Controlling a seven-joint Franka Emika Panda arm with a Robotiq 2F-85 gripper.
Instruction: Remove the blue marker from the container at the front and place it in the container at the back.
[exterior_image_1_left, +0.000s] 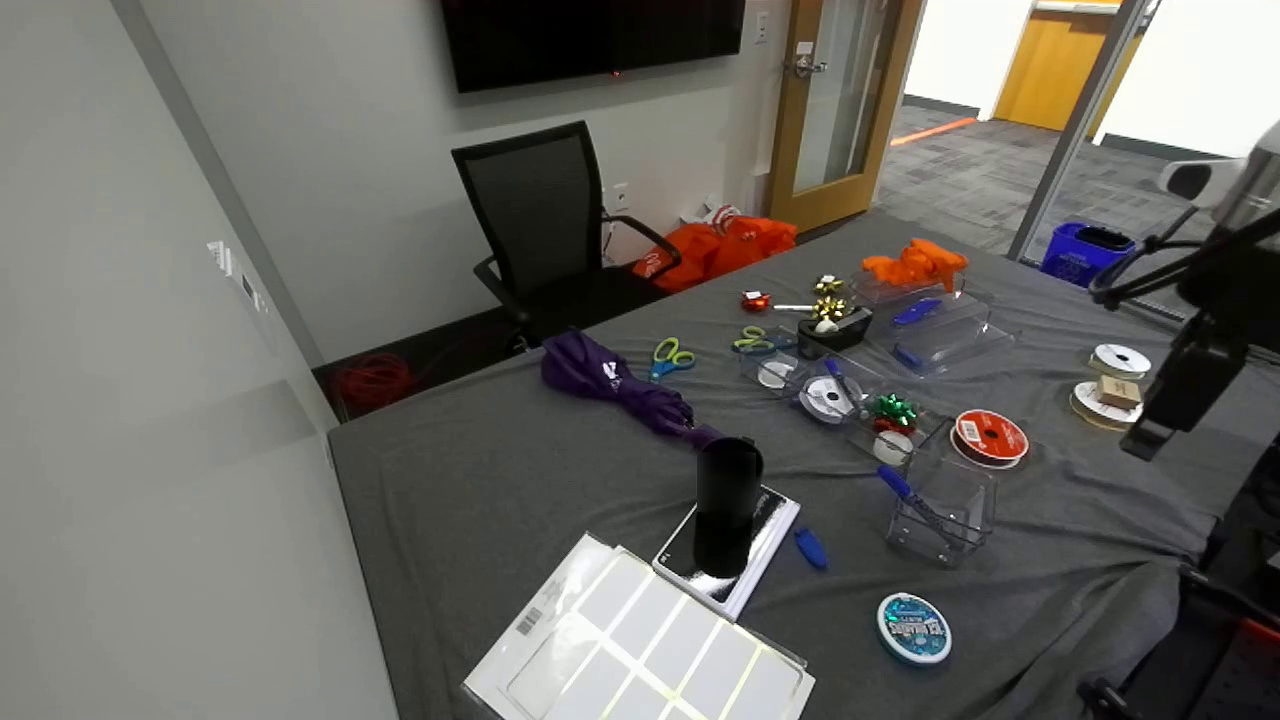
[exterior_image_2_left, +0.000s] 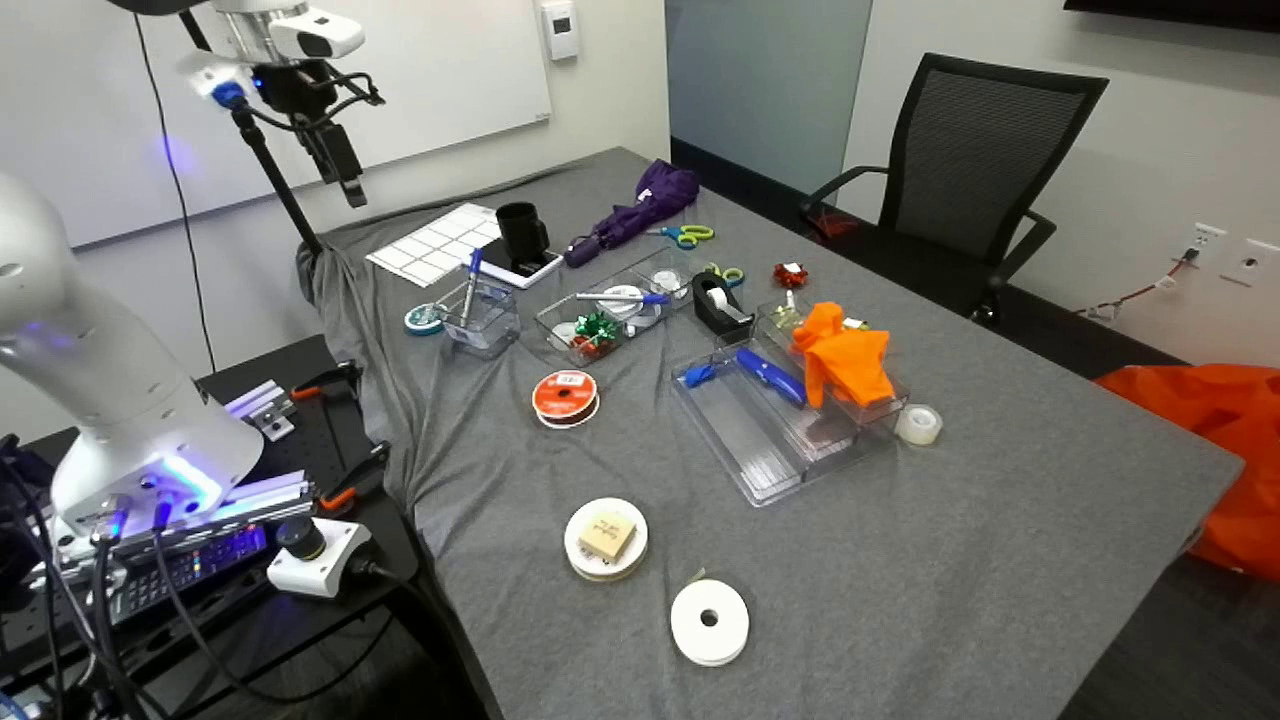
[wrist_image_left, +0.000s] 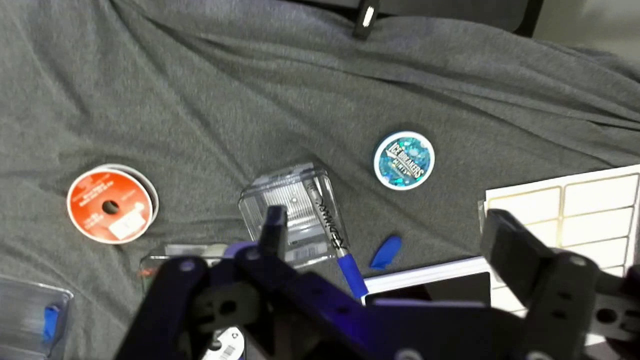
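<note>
Wrist view: black two-fingered tool (wrist_image_left: 387, 218) spread; slim blue-capped marker (wrist_image_left: 335, 240) leans in clear rectangular plastic container (wrist_image_left: 302, 220), left of round blue-and-white mint case (wrist_image_left: 404, 161).

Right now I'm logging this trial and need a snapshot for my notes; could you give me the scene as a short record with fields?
End effector: open, in the air, holding nothing
Blue marker: leaning in the front clear container, cap end past the rim
Task stage: marker not yet removed
Near the container: mint tin, orange-faced ribbon spool
Black mug: upright on a box
Purple umbrella: folded, handle end beside the mug
Lookalike: another blue-capped marker, crossing over a white spool
</note>
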